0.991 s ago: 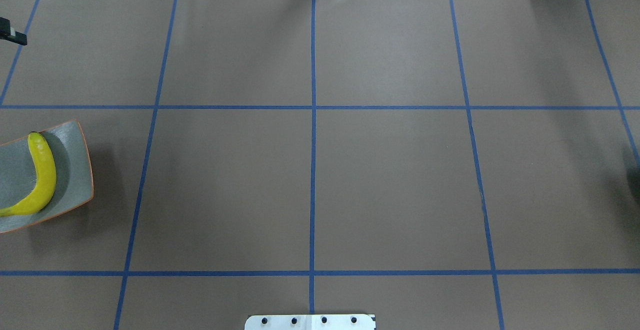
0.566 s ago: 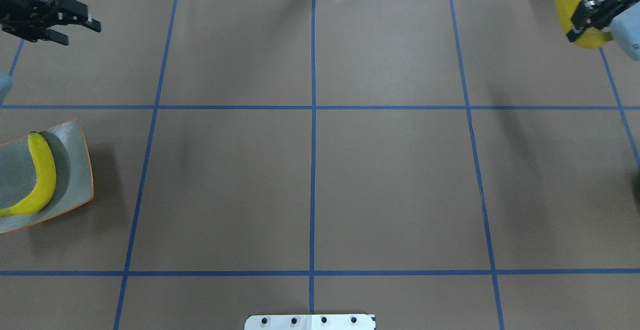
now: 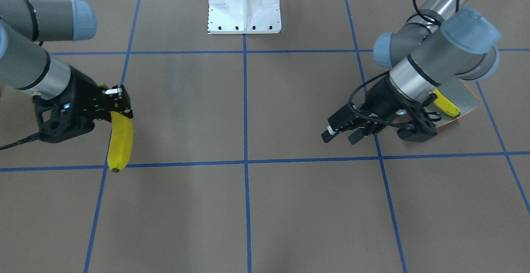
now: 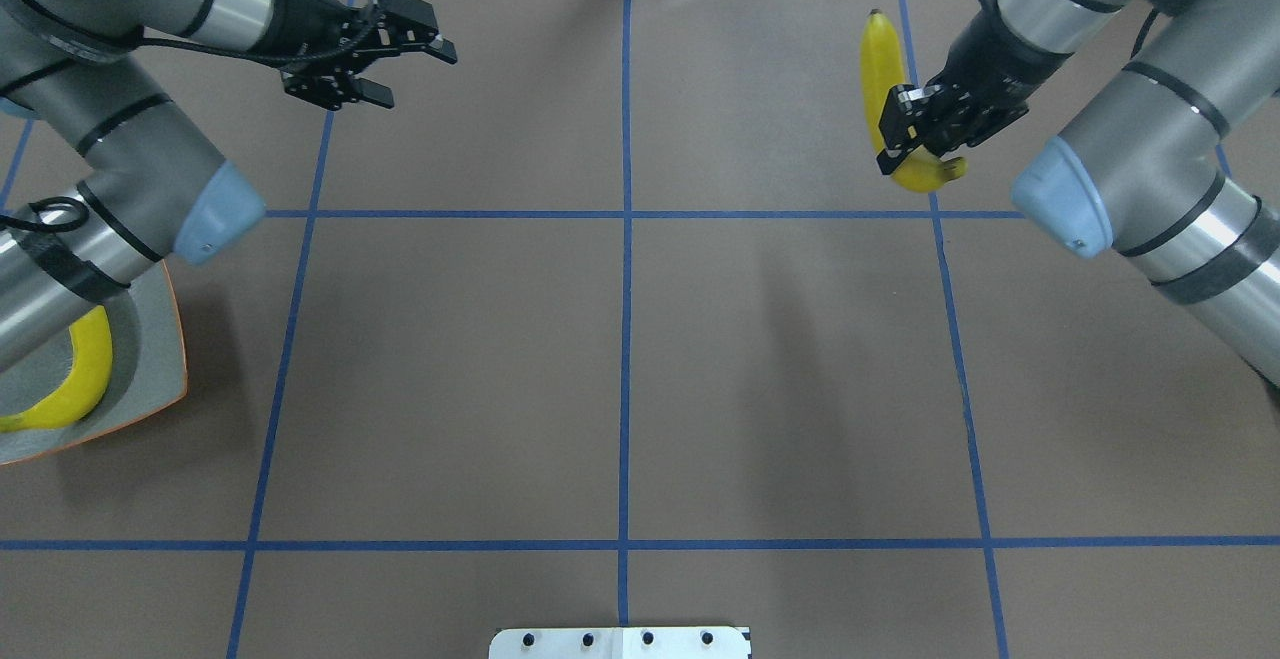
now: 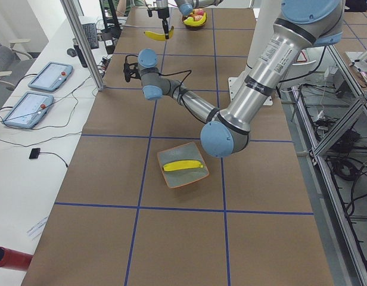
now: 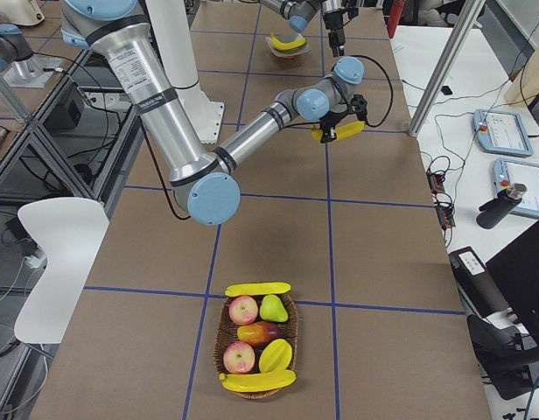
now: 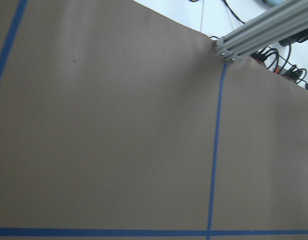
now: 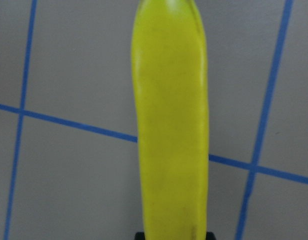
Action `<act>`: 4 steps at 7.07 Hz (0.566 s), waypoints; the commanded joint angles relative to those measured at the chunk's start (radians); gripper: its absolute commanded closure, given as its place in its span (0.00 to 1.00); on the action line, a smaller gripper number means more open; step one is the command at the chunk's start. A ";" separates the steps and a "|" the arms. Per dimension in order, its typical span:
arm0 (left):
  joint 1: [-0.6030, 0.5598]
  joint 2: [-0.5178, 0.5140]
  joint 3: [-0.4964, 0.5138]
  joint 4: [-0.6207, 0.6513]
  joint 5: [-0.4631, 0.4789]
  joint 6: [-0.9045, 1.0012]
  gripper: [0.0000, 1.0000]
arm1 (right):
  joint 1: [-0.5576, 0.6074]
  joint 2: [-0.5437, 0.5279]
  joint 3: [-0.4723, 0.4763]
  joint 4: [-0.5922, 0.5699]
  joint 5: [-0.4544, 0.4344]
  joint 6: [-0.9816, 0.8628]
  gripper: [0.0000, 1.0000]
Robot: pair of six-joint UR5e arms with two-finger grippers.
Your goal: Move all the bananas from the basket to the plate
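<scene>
In the front-facing view, at left of frame, the right pincer is clamped on the upper end of one banana, which hangs long and free above the surface. At right of frame the left pincer has its fingers apart and empty, and the plate peeps out behind that arm with a second banana on it. Overhead, the carried fruit sits upper right and the plate at the lower left edge, well apart. The left-side view shows one banana on the plate at mid-frame. The right-side view shows the basket at bottom of frame with a banana at its top rim and another at its bottom rim. The left wrist view shows mostly bare surface, while the right wrist view is filled by the gripped banana. Held by one end, the fruit could swing or slip on the long crossing, and a badly timed hand-over would likely drop it. Count: four bananas, one plate, one basket, two pincers.
</scene>
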 commanded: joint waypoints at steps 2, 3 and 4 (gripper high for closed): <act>0.226 -0.075 -0.024 -0.141 0.262 -0.351 0.00 | -0.135 0.017 0.121 0.005 0.004 0.182 1.00; 0.283 -0.087 -0.039 -0.144 0.295 -0.359 0.00 | -0.171 0.037 0.115 0.003 -0.001 0.184 1.00; 0.315 -0.098 -0.059 -0.144 0.295 -0.360 0.00 | -0.177 0.043 0.115 0.005 0.001 0.184 1.00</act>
